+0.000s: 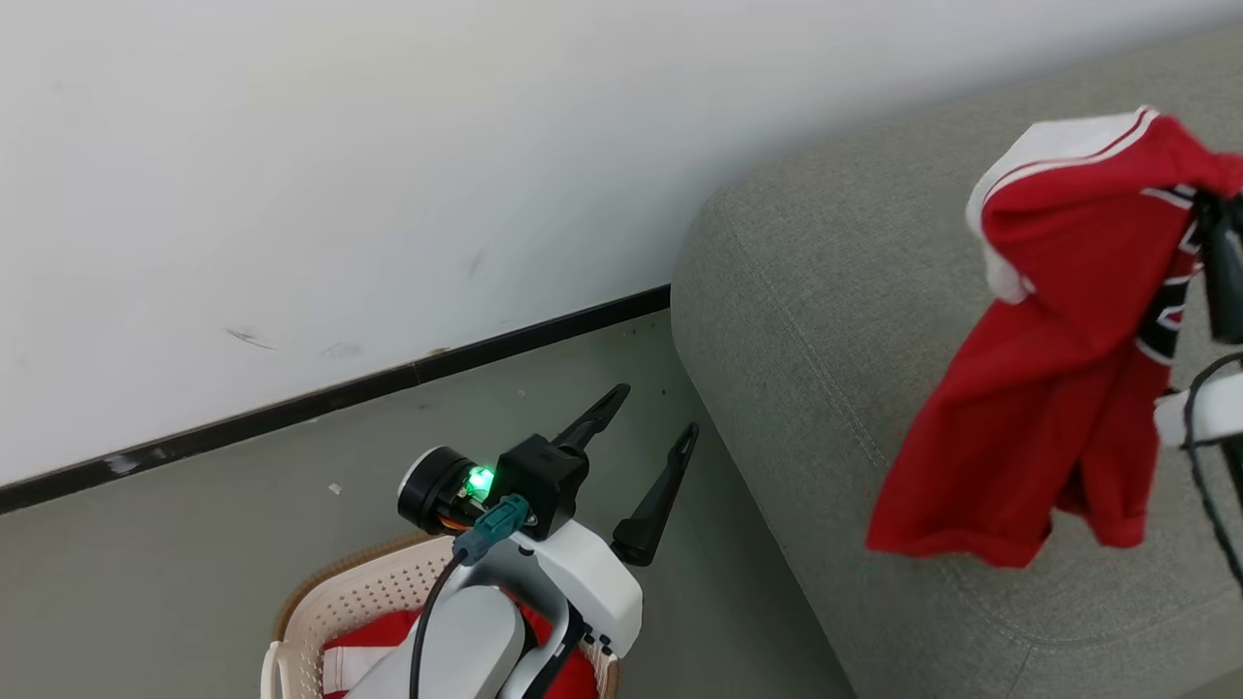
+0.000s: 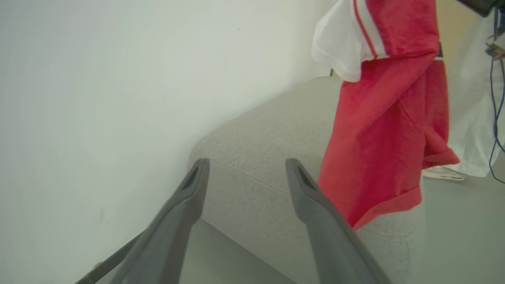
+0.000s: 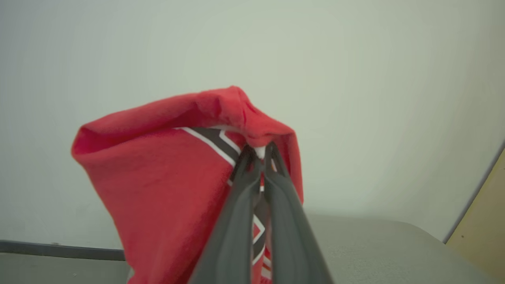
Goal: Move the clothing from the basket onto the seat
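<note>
**Red garment hangs over the seat, pinched by my right gripper**

Hidden or cropped, head view: my right gripper [image 1: 1222,262] is cut by the frame edge at 3 o'clock, where a dark finger and a pale piece of arm show. The basket [image 1: 359,592], at 7 o'clock, is cropped by the bottom edge and partly covered by my left forearm. Other clothing [image 1: 379,631] shows inside it as a red-and-white scrap. Lettering on the red garment [image 1: 1029,408] is folded away; I can make out some black-and-white trim.

Right wrist view: my fingers are pressed together on a bunched fold at the garment's top.

Long axis vertical: white panel at 12, hems toward 6, over the grey seat [image 1: 825,291]. I cannot tell if the hem touches the cushion.

Left gripper [image 1: 656,410]: spread, holding nothing, above the floor between basket and seat, fingers pointing to 1 o'clock.
</note>
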Motion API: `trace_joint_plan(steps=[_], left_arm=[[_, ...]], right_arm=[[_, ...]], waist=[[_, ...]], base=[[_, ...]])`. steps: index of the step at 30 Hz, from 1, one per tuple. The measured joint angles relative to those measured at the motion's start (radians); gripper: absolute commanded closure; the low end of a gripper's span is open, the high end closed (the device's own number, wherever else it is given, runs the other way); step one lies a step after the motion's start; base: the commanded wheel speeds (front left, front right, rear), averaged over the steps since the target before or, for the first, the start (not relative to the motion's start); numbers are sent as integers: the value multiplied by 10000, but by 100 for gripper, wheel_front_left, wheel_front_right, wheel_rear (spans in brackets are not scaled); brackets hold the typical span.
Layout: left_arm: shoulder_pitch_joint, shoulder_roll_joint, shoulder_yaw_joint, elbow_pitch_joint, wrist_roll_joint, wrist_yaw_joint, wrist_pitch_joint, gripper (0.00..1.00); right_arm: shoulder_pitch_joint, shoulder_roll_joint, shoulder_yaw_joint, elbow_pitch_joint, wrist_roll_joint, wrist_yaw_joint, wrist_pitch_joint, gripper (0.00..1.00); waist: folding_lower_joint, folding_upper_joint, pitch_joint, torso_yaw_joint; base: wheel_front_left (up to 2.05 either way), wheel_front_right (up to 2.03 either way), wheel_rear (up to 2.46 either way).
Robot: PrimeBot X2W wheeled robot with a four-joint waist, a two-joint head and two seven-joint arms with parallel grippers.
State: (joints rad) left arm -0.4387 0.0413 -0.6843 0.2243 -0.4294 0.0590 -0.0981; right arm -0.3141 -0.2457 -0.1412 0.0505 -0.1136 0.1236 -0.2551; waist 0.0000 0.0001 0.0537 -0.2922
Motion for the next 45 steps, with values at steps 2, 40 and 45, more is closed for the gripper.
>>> trace_joint_plan(steps=[2,40,45], left_arm=[[0,4,-4,-119,4,29,2,0],[-424,297,-410,-2084,1080,721,1072,0],[-542,295,-449,-2211,1168,721,1154,0]], right_arm=[[-497,-261,-132,222,121,0,0,100],[-3591,-1831,-1129,5170,663,2,29,100],[-3241,-1547,-1430,5536,704,2,27,100]], waist=[[0,0,73,-25],[0,0,2402,1003],[0,0,2760,1131]], base=[[0,0,0],[0,0,0],[0,0,0]])
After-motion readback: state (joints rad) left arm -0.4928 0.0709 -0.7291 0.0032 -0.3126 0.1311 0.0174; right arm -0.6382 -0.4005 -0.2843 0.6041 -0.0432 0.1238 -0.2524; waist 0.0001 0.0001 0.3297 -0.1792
